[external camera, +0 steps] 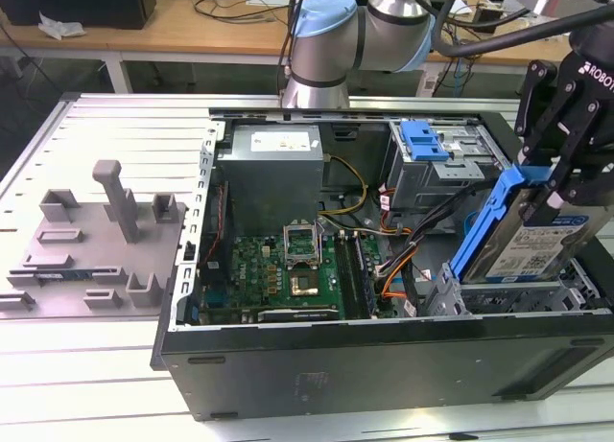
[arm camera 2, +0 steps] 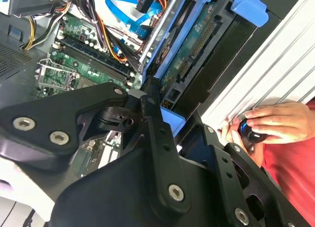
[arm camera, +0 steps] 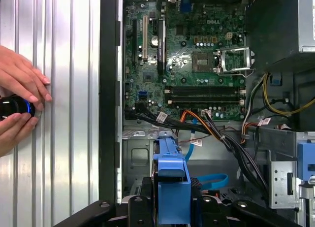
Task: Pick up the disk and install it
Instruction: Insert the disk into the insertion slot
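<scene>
Gripper (arm camera: 172,207) sits closest to the lens in both wrist views, black linkages up front. Jaws are clamped on the disk (external camera: 542,241), pinching one end of its blue frame (arm camera: 172,185), so the gap is only as wide as the frame is thick.

Disk hangs steeply tilted, label face toward the exterior camera, with the blue frame edge running up to the jaws. Its lower end is at the mouth of the grey drive cage (external camera: 499,296), in the near corner of the case on the exterior view's right. Can't tell if it touches the cage. The second wrist view shows the disk's underside, a green circuit board.

Case (external camera: 384,365) is a black tower on its side, side panel off. Inside:
- green motherboard (external camera: 288,265) on the floor, middle
- grey power supply (external camera: 273,169) at the far side, toward the exterior view's left
- second cage (external camera: 441,174) at the far side, with a blue latch (external camera: 422,140) on top
- orange, black and yellow cables (external camera: 403,260) strung between the board and the cages

Outside, the case sits on a slatted aluminium table (external camera: 96,384). Grey fixture plate (external camera: 86,260) with upright holders lies just beside the case on the exterior view's left. A person's hand (arm camera 2: 275,119) rests on the table next to the case wall, fingers on a small black object (arm camera 2: 250,132) with a blue glow.
</scene>
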`<state>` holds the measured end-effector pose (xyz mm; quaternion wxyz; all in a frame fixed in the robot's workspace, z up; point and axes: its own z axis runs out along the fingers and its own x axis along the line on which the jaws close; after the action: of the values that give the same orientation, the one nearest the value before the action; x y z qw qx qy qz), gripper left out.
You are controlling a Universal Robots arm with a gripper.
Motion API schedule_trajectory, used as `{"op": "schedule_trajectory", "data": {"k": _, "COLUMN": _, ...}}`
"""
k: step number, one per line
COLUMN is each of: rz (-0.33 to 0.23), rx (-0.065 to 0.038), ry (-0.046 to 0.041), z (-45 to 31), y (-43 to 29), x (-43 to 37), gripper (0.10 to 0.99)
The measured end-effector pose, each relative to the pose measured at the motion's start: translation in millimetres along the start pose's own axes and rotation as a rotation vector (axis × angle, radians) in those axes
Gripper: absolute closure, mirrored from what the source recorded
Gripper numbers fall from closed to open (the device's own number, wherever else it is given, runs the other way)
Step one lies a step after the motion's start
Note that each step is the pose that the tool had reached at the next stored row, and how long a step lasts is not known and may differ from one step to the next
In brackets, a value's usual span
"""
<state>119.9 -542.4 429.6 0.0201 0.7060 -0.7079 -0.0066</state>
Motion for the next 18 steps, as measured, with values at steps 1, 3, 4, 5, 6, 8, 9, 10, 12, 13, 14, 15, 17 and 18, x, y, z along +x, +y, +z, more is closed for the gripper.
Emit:
{"op": "schedule_trajectory", "data": {"k": 1, "rz": 0.0, "rx": 0.0, "ry": 0.0, "z": 1.2, "y": 0.0, "x": 0.4, "gripper": 0.722}}
{"op": "schedule_trajectory", "data": {"k": 3, "rz": 0.0, "rx": 0.0, "ry": 0.0, "z": 3.3, "y": -0.1, "x": 1.1, "gripper": 0.722}}
{"op": "schedule_trajectory", "data": {"k": 4, "rz": 0.0, "rx": 0.0, "ry": 0.0, "z": 4.0, "y": -0.1, "x": 1.4, "gripper": 0.722}}
{"op": "schedule_trajectory", "data": {"k": 5, "rz": 0.0, "rx": 0.0, "ry": 0.0001, "z": 5.0, "y": -0.2, "x": 1.9, "gripper": 0.722}}
{"op": "schedule_trajectory", "data": {"k": 6, "rz": 0.0, "rx": 0.0, "ry": -0.0001, "z": 5.8, "y": -0.2, "x": 2.3, "gripper": 0.722}}
{"op": "schedule_trajectory", "data": {"k": 8, "rz": 0.0, "rx": 0.0, "ry": 0.0, "z": 7.7, "y": -0.3, "x": 3.3, "gripper": 0.722}}
{"op": "schedule_trajectory", "data": {"k": 9, "rz": 0.0, "rx": 0.0, "ry": -0.0001, "z": 9.2, "y": -0.4, "x": 4.1, "gripper": 0.722}}
{"op": "schedule_trajectory", "data": {"k": 10, "rz": 0.0, "rx": 0.0, "ry": 0.0, "z": 10.4, "y": -0.4, "x": 4.9, "gripper": 0.722}}
{"op": "schedule_trajectory", "data": {"k": 12, "rz": 0.0, "rx": 0.0, "ry": 0.0, "z": 12.1, "y": -0.5, "x": 6.0, "gripper": 0.722}}
{"op": "schedule_trajectory", "data": {"k": 13, "rz": 0.0, "rx": 0.0, "ry": -0.0002, "z": 13.1, "y": -0.5, "x": 6.7, "gripper": 0.722}}
{"op": "schedule_trajectory", "data": {"k": 14, "rz": 0.0, "rx": 0.0, "ry": 0.0003, "z": 13.7, "y": -0.5, "x": 7.3, "gripper": 0.722}}
{"op": "schedule_trajectory", "data": {"k": 15, "rz": 0.0, "rx": 0.0, "ry": 0.0003, "z": 14.0, "y": -0.6, "x": 7.5, "gripper": 0.71}}
{"op": "schedule_trajectory", "data": {"k": 17, "rz": 0.0, "rx": 0.0, "ry": -0.0001, "z": 14.9, "y": -0.6, "x": 8.6, "gripper": 0.584}}
{"op": "schedule_trajectory", "data": {"k": 18, "rz": 0.0, "rx": 0.0, "ry": -0.0003, "z": 15.1, "y": -0.6, "x": 8.8, "gripper": 0.584}}
